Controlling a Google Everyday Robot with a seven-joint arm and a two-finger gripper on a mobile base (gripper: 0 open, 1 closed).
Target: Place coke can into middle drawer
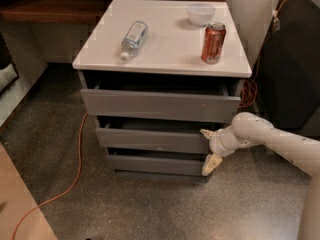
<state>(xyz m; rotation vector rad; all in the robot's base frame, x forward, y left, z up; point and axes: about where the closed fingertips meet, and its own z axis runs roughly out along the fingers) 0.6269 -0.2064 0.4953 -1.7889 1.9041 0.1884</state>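
Down on the speckled floor, an orange cable (76, 166) snakes off well to the left of the jaws. The gripper (209, 149) sits at the right end of the middle drawer (152, 140). Its jaws are spread wide, one fingertip (205, 132) at that drawer's top edge and the other down by the bottom drawer (155, 164), with nothing held between them. The middle drawer runs leftward from the jaws, pulled out only a crack. Above them, the top drawer (160, 105) juts forward. Up and beyond the jaws, on the white cabinet top (170, 54), the coke can (213, 43) stands upright. A water bottle (133, 39) lies far to the upper left, and a white bowl (200, 14) sits farthest back.
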